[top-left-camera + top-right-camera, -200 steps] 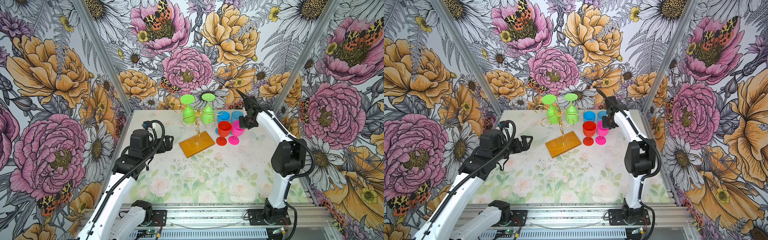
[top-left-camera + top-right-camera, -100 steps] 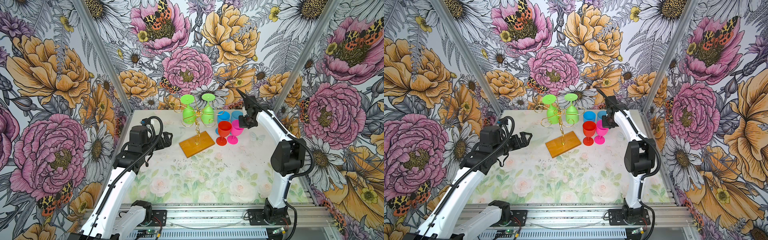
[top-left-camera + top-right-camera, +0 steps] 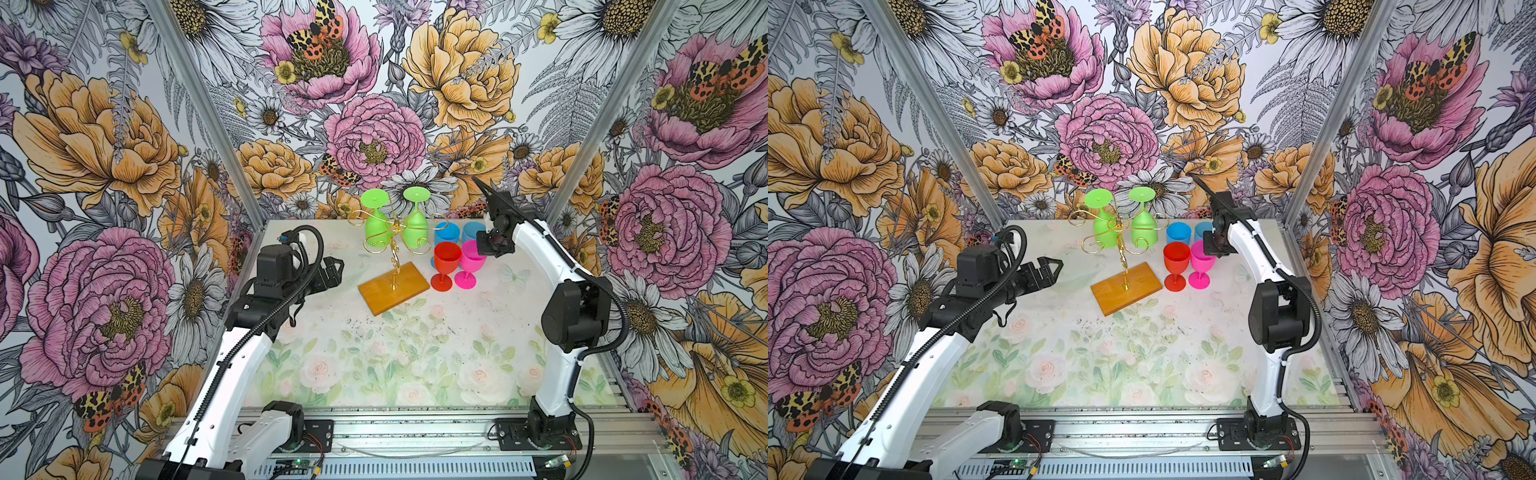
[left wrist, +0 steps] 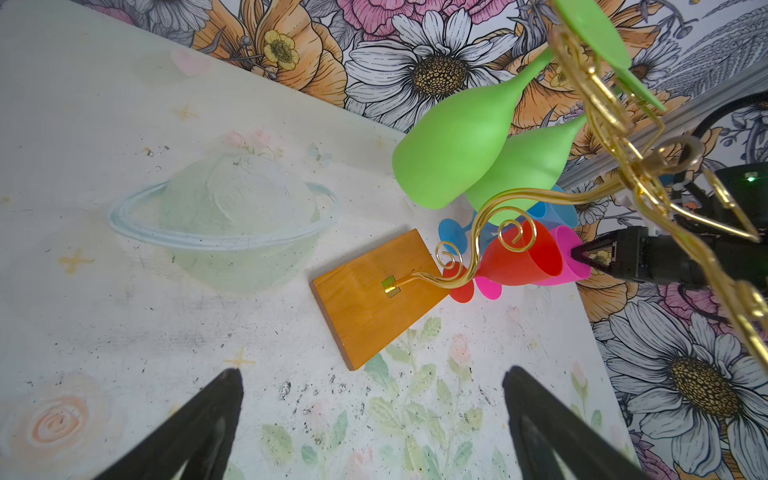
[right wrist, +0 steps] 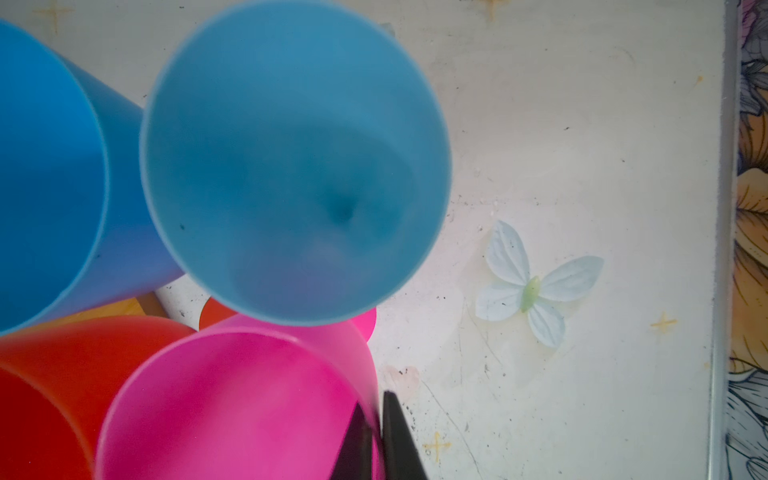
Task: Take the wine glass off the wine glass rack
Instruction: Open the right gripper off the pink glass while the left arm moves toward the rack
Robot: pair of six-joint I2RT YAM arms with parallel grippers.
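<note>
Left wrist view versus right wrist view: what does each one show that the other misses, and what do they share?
Only the left wrist view: the wine glass rack, two green glasses hanging upside down from it, and the open left gripper.
Only the right wrist view: down into the blue glasses, and the right gripper pinching the pink glass at its rim, one finger inside, one outside.
Both: the red glass, pink glass, blue glasses, right gripper and table.

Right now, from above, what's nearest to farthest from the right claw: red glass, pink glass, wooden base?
In a top view:
1. pink glass, rim at the right claw.
2. red glass, just left of it.
3. wooden base, farther left, nearer the front.
</note>
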